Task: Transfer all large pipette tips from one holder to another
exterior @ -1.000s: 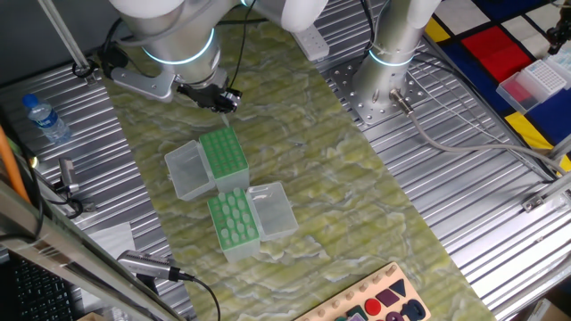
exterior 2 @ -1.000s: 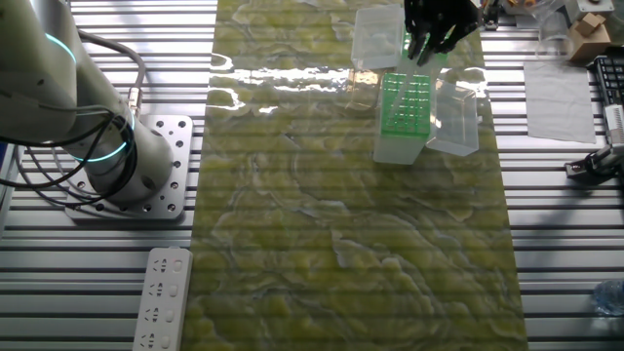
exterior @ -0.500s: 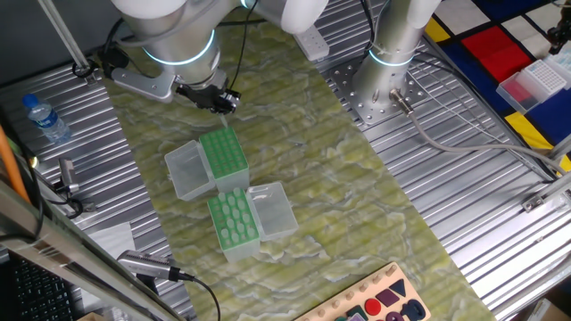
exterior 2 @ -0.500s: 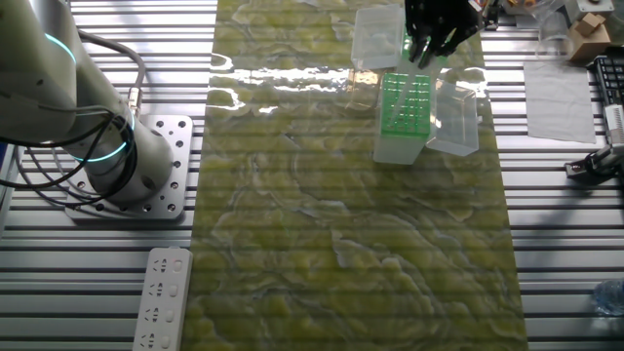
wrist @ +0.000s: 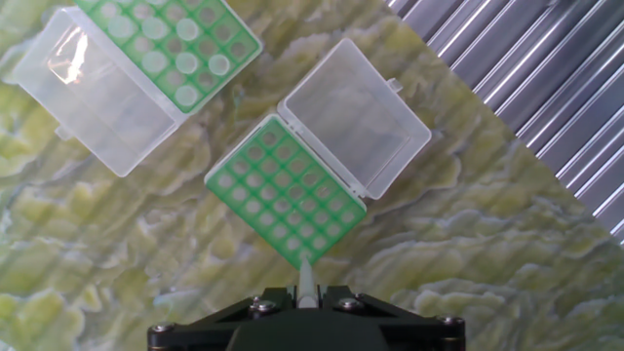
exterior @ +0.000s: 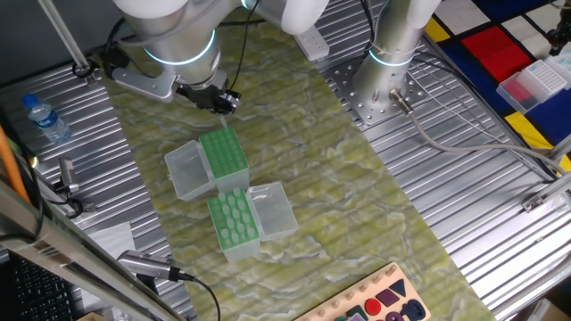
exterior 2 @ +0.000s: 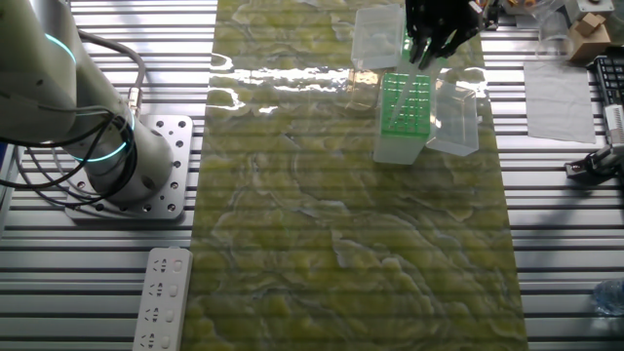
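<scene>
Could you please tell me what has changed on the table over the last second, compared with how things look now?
Nothing has visibly changed. The tool still hangs above the empty green rack, still shut on a pipette tip. The filled rack and both open lids lie where they were.

On the mat (exterior: 357, 205), two tip racks (exterior: 223, 153) (exterior: 234, 220) sit corner to corner with lids open to opposite sides, my gripper (wrist: 306, 292) above the nearer rack's corner.
</scene>
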Controlling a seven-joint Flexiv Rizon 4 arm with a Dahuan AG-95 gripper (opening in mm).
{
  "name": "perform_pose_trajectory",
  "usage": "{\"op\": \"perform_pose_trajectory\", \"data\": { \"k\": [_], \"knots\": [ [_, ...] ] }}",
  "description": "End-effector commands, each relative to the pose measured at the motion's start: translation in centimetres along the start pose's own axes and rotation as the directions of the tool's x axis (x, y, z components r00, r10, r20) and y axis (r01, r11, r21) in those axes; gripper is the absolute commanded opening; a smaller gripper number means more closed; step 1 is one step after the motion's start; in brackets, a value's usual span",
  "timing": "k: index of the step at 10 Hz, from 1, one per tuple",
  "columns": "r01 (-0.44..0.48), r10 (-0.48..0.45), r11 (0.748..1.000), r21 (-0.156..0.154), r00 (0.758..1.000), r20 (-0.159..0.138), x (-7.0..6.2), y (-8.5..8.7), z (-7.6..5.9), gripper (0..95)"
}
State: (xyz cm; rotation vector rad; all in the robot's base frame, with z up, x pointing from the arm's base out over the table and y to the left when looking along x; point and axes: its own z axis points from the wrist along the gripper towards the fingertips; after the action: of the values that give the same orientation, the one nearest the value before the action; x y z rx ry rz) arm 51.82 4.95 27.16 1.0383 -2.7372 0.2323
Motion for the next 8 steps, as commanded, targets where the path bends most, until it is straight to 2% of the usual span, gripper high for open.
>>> {"op": "perform_pose_trajectory", "data": {
  "k": [1, 6, 8],
  "knots": [
    [-0.002, 0.002, 1.0, -0.002, 1.0, 0.003, 0.0, 0.0, 0.1, 0.0],
    [-0.004, 0.004, 1.0, 0.01, 1.0, 0.023, -0.1, 0.2, 1.2, 0.0],
    [0.01, -0.011, 1.0, 0.027, 0.998, 0.055, 0.3, 0.2, 1.8, 0.0]
  ]
}}
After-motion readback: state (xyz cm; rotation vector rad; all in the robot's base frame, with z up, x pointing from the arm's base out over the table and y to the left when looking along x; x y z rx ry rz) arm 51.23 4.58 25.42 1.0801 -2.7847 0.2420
